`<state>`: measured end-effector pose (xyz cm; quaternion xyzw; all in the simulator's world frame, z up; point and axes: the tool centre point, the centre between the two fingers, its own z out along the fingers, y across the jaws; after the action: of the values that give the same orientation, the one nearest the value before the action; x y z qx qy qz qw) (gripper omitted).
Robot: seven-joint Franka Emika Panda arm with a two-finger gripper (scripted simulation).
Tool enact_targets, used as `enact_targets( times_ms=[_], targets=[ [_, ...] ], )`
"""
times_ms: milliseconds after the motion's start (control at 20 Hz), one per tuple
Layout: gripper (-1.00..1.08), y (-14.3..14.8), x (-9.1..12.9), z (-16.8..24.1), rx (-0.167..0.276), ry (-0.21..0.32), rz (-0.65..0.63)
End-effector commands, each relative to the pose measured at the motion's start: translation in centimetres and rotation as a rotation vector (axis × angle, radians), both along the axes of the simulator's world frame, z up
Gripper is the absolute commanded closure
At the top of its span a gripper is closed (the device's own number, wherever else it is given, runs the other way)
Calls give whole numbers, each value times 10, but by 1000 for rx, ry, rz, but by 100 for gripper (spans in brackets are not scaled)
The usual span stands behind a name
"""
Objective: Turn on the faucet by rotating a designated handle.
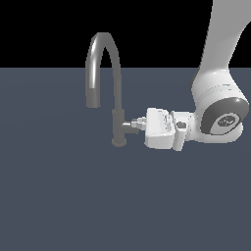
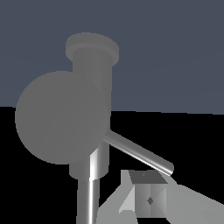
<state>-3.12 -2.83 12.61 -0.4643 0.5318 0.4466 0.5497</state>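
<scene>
Grey metal dominates the exterior view, where the faucet (image 1: 117, 122) stands a little left of the frame's centre on a flat slate-blue tabletop (image 1: 73, 196). Its tall arched spout (image 1: 100, 54) rises into the black band across the top of the frame and curls down toward the exterior view's left. A short horizontal stub (image 1: 131, 125) juts from the base toward the exterior view's right. The white Panda arm (image 1: 220, 73) descends from the upper right corner and bends level at the wrist, bringing the pincer (image 1: 142, 122) up against the end of that stub. How wide the pincer stands, and whether it grips anything, cannot be told from this side, since the white hand body hides most of the fingers.

The wrist view, far closer, shows the round end face of the stub (image 2: 61, 118) filling the centre left of the frame, with the faucet's column (image 2: 94, 65) behind it. The handle (image 2: 140, 154), a thin grey rod, slants from the stub toward the lower right of the frame. The pale fingertips sit at the bottom edge just beside the rod's free end, close under it; contact cannot be judged. Both fingers are visible, their tips meeting, so the pincer looks closed here. Slate-blue ground fills the upper half of the frame, black the lower.
</scene>
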Motion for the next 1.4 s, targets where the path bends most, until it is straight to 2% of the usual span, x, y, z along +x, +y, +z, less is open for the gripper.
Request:
enact_targets(
  times_ms=[0,50,100,550,600,1200,1250,1350],
  targets=[
    [108,3,-18,-28,3,38,1],
    [108,3,-18,-28,3,38,1],
    [108,1,-5,-8,1,2,0],
    [108,3,-16,-57,3,36,1],
    [108,1,-6,-35,5,-2,3],
    [108,0,-1,-84,3,35,1],
    [108,-5,8,-53,13,-16,7],
    [108,-5,11,-60,12,-8,6]
  ],
)
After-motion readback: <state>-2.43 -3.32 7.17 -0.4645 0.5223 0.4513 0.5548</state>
